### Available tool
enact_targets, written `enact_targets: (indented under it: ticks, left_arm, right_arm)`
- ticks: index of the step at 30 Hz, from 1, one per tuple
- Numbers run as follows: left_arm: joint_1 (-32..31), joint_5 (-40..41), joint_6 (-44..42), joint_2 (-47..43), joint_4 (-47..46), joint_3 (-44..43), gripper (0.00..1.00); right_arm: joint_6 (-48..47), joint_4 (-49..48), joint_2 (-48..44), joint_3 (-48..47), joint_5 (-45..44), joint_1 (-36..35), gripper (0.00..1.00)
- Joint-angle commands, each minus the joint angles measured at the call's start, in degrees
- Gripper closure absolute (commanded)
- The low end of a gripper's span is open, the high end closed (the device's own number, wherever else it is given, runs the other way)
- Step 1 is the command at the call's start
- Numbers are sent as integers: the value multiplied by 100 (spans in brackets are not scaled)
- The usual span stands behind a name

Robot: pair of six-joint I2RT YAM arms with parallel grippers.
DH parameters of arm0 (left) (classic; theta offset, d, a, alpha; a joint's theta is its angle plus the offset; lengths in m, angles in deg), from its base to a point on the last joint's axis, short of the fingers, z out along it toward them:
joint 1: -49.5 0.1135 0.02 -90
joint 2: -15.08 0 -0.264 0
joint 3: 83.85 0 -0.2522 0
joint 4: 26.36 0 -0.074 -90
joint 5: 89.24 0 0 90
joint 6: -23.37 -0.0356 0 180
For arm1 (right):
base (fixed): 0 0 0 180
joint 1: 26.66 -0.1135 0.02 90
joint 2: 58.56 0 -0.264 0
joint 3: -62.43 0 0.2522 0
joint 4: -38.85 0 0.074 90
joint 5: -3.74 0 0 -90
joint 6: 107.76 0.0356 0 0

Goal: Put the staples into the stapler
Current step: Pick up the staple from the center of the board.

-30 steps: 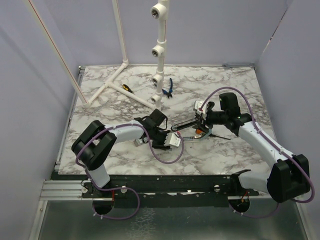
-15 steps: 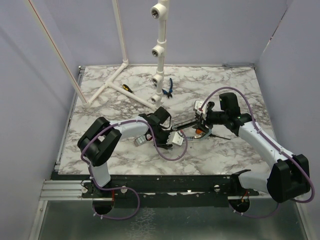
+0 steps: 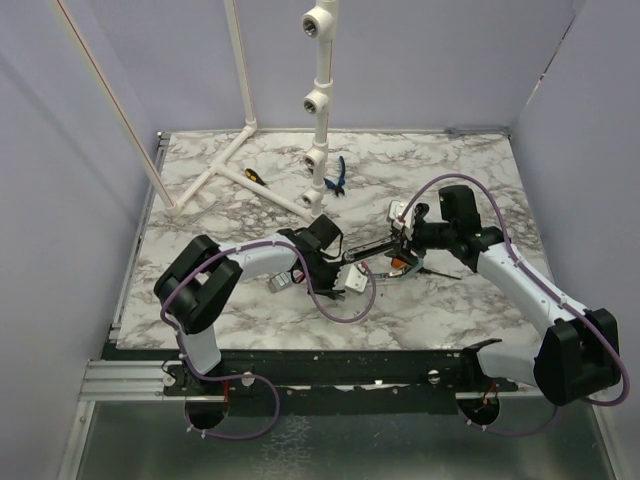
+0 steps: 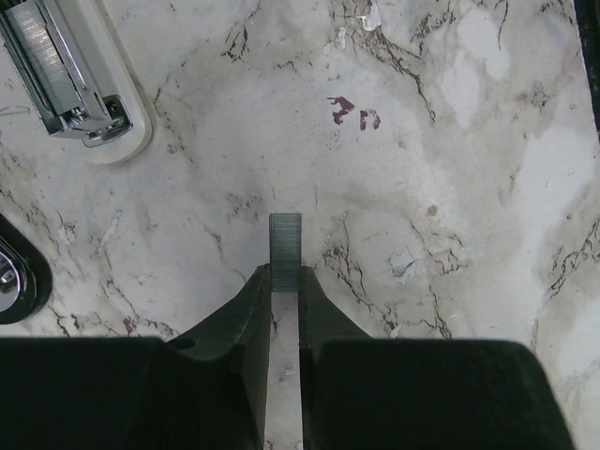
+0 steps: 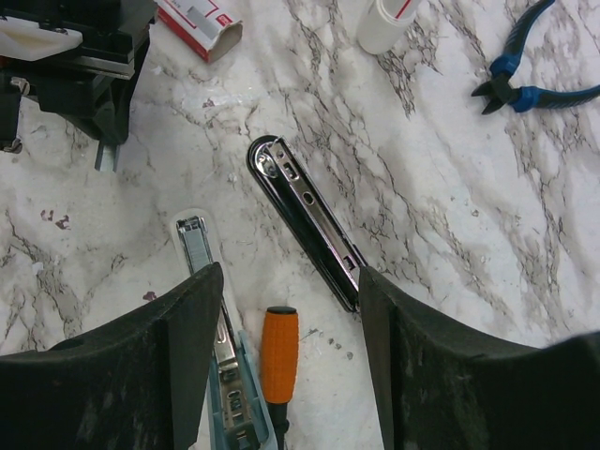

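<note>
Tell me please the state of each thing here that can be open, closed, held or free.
staple strip: held by the left gripper
left gripper: shut on the staple strip
stapler: lying open, metal channel up
right gripper: open, fingers wide apart
pliers: handles spread, untouched

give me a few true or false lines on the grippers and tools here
1. The left gripper pinches a staple strip. True.
2. The right gripper is shut. False: its jaws stand wide apart.
3. The pliers have blue handles. True.
4. The screwdriver has a green handle. False: the handle is orange.
</note>
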Motion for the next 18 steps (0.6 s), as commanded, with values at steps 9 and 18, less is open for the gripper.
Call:
enact_targets:
  ticks: [9, 18]
  left_arm:
    - [690, -1102, 1722, -878, 22, -159, 92]
    - [1017, -1747, 3642, -885, 301, -1191, 94]
  right_arm:
    - [-637, 122, -319, 1, 560, 119, 36]
    - [-1389, 144, -672, 39, 388, -194, 36]
